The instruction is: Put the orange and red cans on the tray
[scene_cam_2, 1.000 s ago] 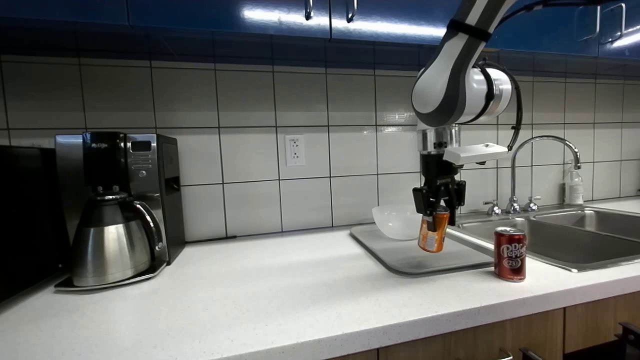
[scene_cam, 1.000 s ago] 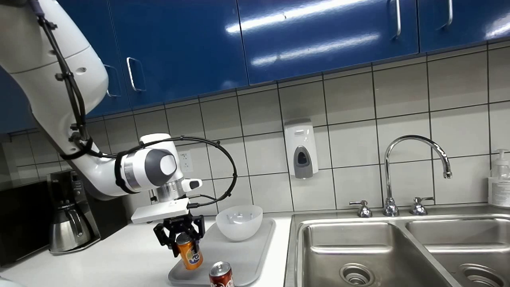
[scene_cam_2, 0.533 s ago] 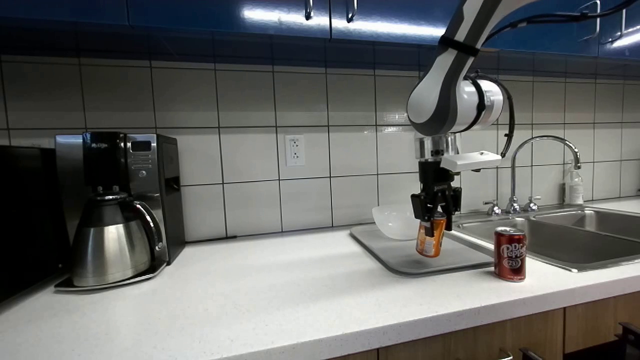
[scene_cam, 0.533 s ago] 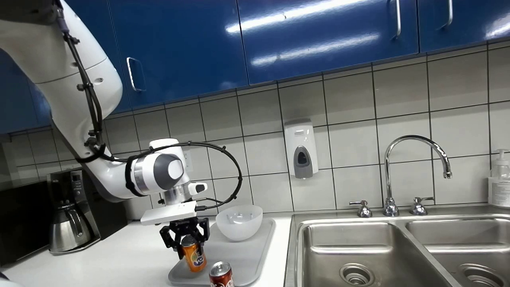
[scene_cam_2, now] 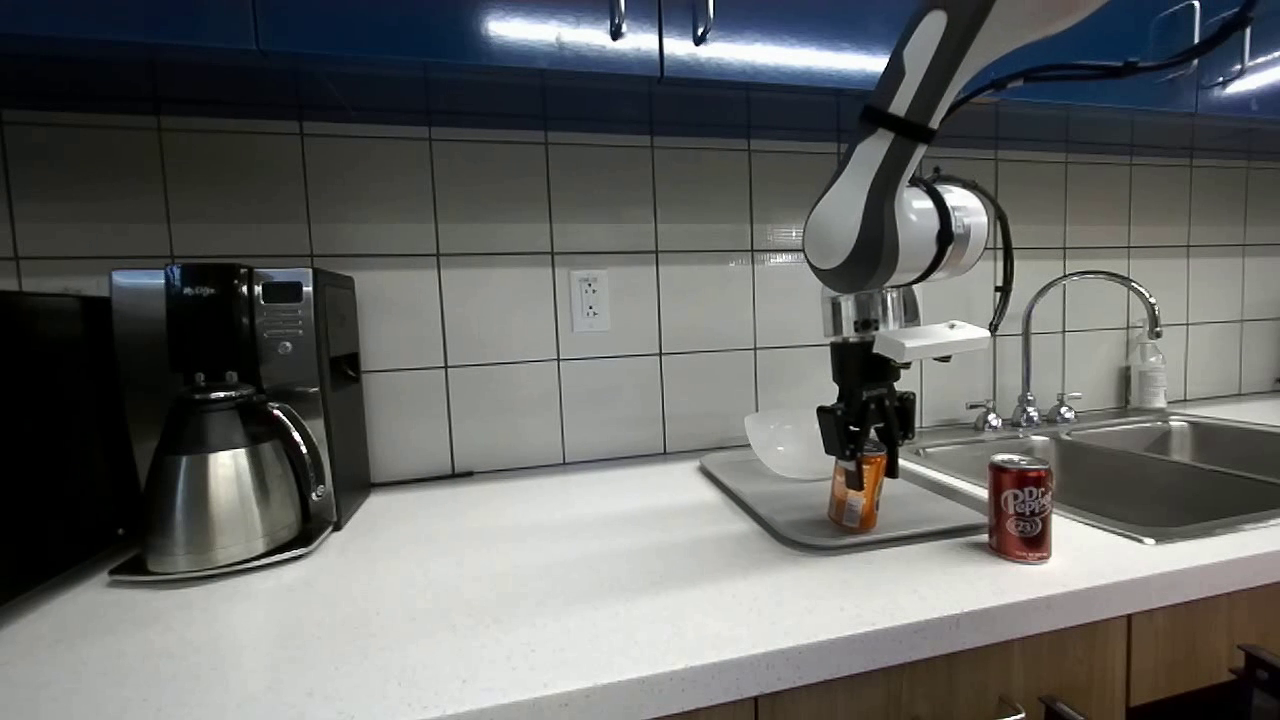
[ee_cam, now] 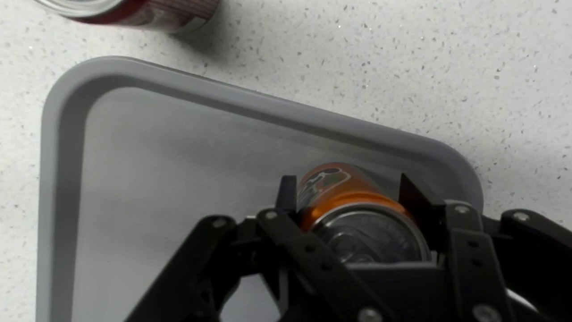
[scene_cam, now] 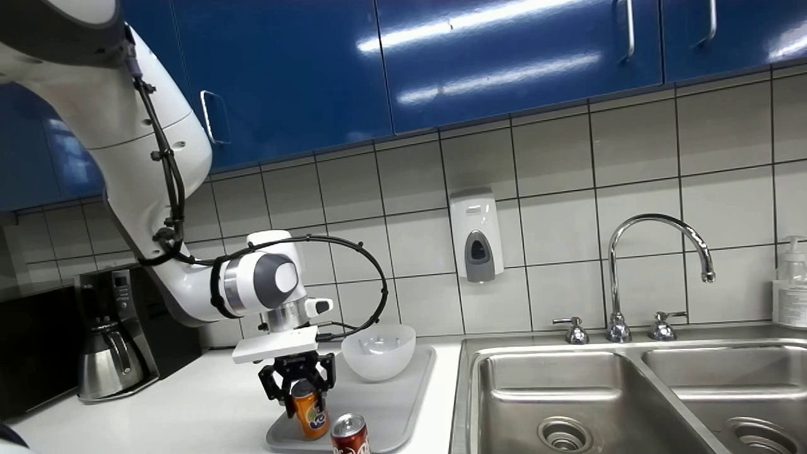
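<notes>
Orange soda can (scene_cam: pixel 313 419) leans in the part-closed gripper (scene_cam_2: pixel 872 476), pinched near its top, likely so its base is free to meet the near end of the tray (ee_cam: pixel 152 201).

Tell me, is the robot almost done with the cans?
Not yet. Done: the orange can is picked up. In hand: the gripper holds it tilted over the tray, maybe touching it. Left: letting go, then moving the red can, which stands on the counter.
</notes>
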`<action>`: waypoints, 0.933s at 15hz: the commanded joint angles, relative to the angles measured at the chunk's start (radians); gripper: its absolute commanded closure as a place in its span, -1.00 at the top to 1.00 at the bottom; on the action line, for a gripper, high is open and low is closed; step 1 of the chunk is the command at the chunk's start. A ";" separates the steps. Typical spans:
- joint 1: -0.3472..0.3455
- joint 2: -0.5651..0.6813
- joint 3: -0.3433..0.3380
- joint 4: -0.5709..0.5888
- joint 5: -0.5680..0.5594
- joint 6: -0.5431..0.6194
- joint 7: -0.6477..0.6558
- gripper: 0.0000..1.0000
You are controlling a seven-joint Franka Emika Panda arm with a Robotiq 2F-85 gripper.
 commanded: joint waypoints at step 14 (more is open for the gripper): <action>-0.021 -0.002 0.016 0.045 0.027 -0.004 -0.045 1.00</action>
